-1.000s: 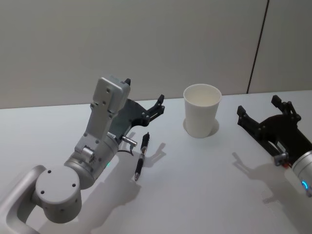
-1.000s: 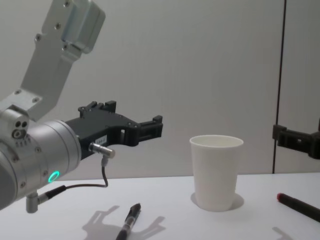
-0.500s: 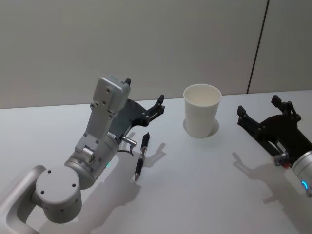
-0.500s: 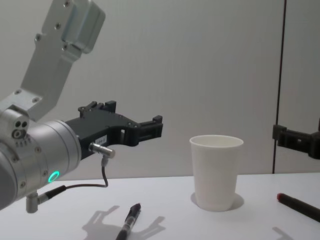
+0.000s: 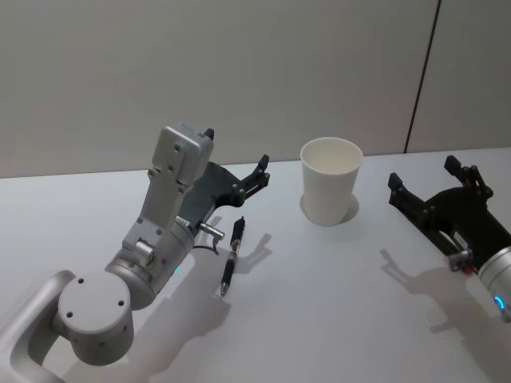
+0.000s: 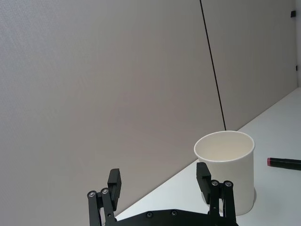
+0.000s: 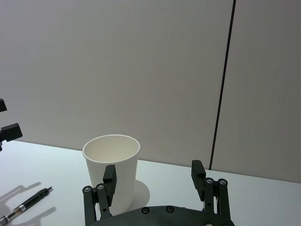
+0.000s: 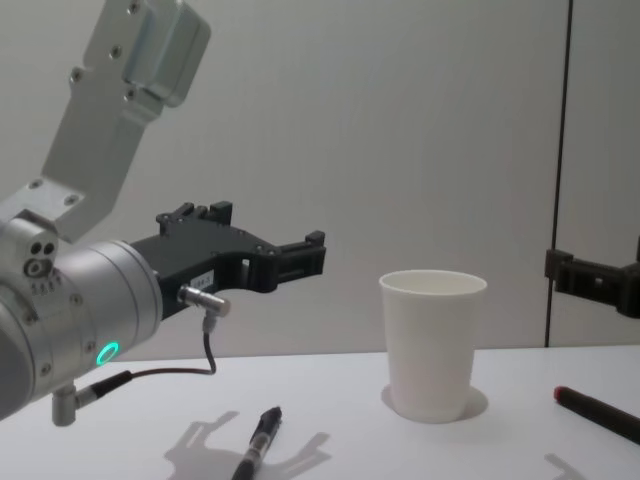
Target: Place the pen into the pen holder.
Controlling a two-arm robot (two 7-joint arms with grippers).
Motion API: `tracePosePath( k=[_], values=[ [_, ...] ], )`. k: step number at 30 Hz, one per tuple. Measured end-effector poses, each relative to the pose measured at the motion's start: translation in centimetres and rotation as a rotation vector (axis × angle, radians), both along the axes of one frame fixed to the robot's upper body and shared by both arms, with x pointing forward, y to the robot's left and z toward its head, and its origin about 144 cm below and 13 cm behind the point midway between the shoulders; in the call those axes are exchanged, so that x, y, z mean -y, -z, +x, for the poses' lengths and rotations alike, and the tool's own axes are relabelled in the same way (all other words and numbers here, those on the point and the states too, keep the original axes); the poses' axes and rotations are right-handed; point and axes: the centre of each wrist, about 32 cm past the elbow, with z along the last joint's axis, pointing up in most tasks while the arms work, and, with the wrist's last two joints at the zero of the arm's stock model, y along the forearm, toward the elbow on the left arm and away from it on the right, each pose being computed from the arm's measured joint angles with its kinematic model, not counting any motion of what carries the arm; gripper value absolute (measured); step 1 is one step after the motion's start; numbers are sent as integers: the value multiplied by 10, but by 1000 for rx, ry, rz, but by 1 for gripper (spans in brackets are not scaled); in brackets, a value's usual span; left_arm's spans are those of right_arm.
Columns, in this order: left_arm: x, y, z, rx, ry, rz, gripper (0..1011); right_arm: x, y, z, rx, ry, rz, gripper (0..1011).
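Head view: pen below left gripper

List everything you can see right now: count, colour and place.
pen: one, black, lying on the table left of the pen holder, below the left pincer.
pen holder: one, white paper cup, upright, mid-table near the wall.
second pen: one, dark with a red end, lying on the table right of the pen holder.
table: one, white.
wall: one, grey, with a dark vertical seam, behind the table.
left pincer: one, black, open, raised above the table left of the pen holder.
right pincer: one, black, open, raised right of the pen holder.
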Motion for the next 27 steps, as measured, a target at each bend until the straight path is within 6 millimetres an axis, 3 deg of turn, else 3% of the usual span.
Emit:
tracePosePath(
  k=[12,27],
  values=[
    [0,0,0,0,0,0,1001,12,-2,1,-10,-12,-9,1001],
    [0,0,0,0,0,0,1001,33,-12,-15,-44,26,-30,1001]
  ],
)
